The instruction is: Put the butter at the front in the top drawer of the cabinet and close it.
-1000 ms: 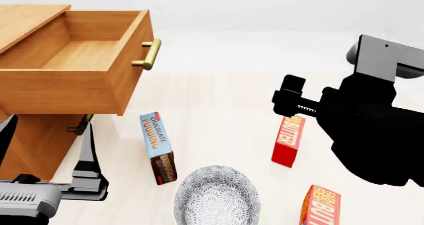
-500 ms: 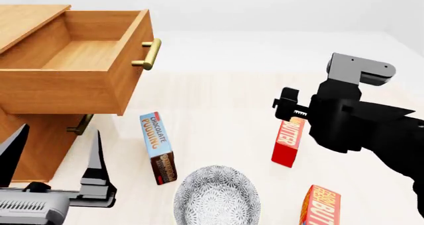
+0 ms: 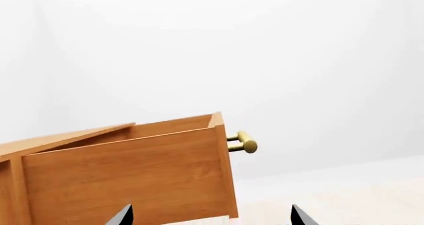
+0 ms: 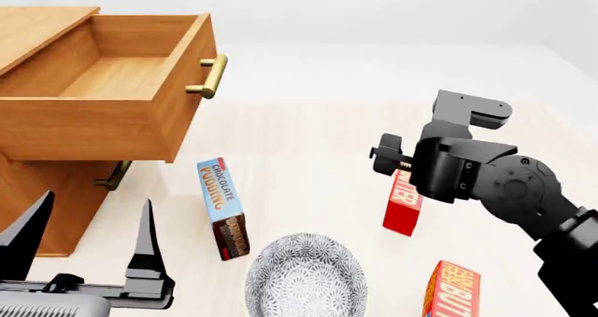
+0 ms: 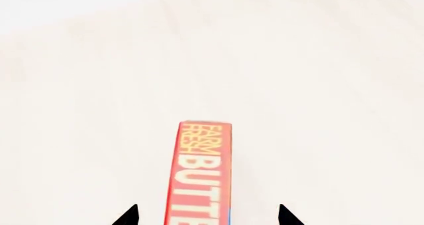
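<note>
— Where was the butter [image 5: 200, 175]?

— Standing on edge on the table [image 4: 309, 149], below the right gripper's [image 5: 206, 216] spread fingers, so they could come down and close on its narrow sides.

— And the rest?

— Top drawer [image 4: 112, 93] pulled out, ready — left gripper [image 4: 89, 243] wide, holding nothing.

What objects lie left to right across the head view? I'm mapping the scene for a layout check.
Left gripper → chocolate pudding box → bowl → butter under the right gripper → second butter carton.
</note>
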You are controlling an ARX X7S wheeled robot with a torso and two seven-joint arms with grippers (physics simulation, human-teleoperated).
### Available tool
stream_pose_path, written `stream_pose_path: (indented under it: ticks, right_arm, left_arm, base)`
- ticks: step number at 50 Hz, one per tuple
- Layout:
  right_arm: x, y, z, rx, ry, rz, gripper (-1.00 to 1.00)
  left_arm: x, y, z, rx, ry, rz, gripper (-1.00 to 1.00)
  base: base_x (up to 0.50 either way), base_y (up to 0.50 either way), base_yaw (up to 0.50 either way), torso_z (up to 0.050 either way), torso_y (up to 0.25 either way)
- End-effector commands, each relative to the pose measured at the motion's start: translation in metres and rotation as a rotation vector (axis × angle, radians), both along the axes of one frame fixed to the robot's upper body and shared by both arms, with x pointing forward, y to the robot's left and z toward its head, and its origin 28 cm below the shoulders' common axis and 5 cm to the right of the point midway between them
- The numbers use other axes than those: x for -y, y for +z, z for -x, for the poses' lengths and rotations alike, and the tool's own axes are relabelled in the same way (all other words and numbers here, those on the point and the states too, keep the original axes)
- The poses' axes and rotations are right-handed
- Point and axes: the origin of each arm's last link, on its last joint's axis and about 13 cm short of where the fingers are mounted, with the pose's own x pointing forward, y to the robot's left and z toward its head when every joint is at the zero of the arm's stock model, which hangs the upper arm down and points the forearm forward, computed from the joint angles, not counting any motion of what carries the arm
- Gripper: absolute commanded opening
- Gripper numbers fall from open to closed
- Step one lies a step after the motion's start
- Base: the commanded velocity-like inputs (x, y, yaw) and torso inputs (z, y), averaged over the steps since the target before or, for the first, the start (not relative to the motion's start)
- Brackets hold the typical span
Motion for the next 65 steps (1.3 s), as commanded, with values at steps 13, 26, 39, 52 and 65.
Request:
stream_pose_path:
  ticks: [13,26,39,52,65]
  right_arm:
    - [-0.011,-0.040,-0.024,-0.094,0.022,-0.011,1.00]
    - [-0.004,-0.060,-0.020,-0.126,-0.027,-0.059,1.00]
    - [-0.007,-0.080,-0.021,-0.165,-0.025,-0.100,1.00]
    - [-0.010,-0.091,-0.018,-0.186,-0.026,-0.134,1.00]
    - [-0.008,-0.084,-0.016,-0.131,-0.031,-0.099,-1.00]
  left_arm:
    - [0.001,-0.013,0.000,-0.008,0.002,0.025,1.00]
    - [-0.001,-0.012,-0.001,-0.013,0.005,0.025,1.00]
    - [-0.001,-0.011,0.000,-0.014,0.003,0.031,1.00]
    - [-0.001,-0.009,0.002,-0.012,0.001,0.032,1.00]
    - [-0.003,-0.006,0.002,-0.013,0.000,0.035,1.00]
  base:
    - [0.00,0.00,0.00,0.000,0.000]
    - [0.00,0.00,0.00,0.000,0.000]
    - [0.00,0.00,0.00,0.000,0.000]
    - [0.00,0.00,0.00,0.000,0.000]
    - [0.00,0.00,0.00,0.000,0.000]
